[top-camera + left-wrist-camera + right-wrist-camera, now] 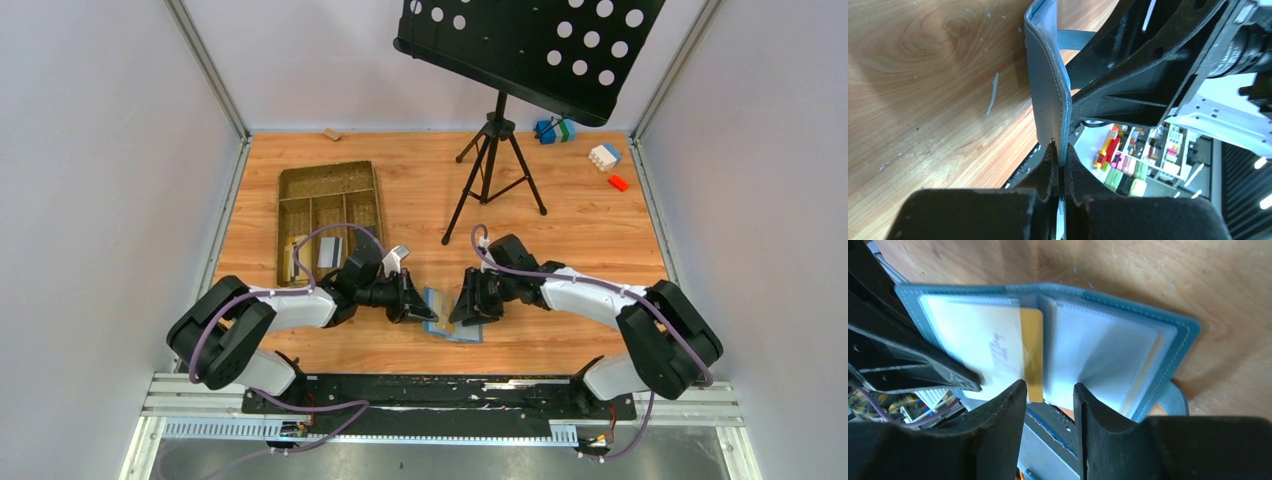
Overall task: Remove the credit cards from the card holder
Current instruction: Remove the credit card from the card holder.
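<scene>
The blue card holder [462, 335] stands open on the wooden table between my two grippers. My left gripper [1060, 152] is shut on the edge of the holder's blue cover [1050, 100] and holds it upright. In the right wrist view the holder [1158, 325] shows clear sleeves and a tan-gold card [1032, 355] at its fold. My right gripper [1048, 395] is open, its fingertips at the holder's near edge, just below the tan card. A black card shows in the brown tray. A silvery grey card [331, 251] lies in the brown tray.
The brown compartmented tray [330, 180] lies at the back left. A black music stand on a tripod [493, 165] stands at the back middle. Small coloured blocks [604, 156] lie at the back right. The table's front rail [440, 395] is close in front of the holder.
</scene>
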Robot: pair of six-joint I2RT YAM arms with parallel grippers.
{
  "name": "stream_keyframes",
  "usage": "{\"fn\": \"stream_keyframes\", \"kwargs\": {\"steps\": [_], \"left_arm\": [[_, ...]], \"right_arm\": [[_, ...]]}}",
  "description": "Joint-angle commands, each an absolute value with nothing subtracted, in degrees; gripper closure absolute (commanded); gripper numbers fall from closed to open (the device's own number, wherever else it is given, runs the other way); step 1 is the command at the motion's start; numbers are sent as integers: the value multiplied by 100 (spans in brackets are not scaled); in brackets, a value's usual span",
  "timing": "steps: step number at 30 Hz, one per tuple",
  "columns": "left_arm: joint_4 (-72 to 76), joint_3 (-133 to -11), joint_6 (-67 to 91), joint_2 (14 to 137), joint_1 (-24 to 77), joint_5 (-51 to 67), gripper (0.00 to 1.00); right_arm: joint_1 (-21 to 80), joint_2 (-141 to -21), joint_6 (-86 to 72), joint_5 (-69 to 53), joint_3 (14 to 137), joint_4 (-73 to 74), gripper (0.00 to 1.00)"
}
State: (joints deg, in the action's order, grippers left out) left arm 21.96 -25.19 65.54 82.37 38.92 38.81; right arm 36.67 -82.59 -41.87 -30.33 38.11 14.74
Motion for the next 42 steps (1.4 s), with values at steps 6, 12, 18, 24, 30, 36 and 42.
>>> {"fn": "stream_keyframes", "kwargs": {"steps": [6,12,18,24,30,36,42], "left_arm": [[3653,-2542,7513,8316,3814,4367,100],[4805,-2430,8275,8513,3814,4518,100],[5598,-2232,8662,8677,3802,4556,100],[5893,-1992,8719,8792,3667,4610,100],[6063,-1991,8767,8886,3661,4682,100],[6171,-1970,8742,8978,3660,4695,100],[6300,-1969,8771,9042,3665,4656,100]], "right_arm": [[3356,-7242,-4819,-3568,3118,344,58],[3289,-6913,-5238,-3799,3006,-211,60],[3242,-6788,-5602,-3829,2958,-476,74],[3219,-6472,-5851,-3691,2748,-738,79],[3219,-6332,-6112,-3843,2616,-1230,83],[3224,-6096,-6225,-3769,2573,-1213,88],[3205,-5933,-6534,-3746,2394,-1528,100]]}}
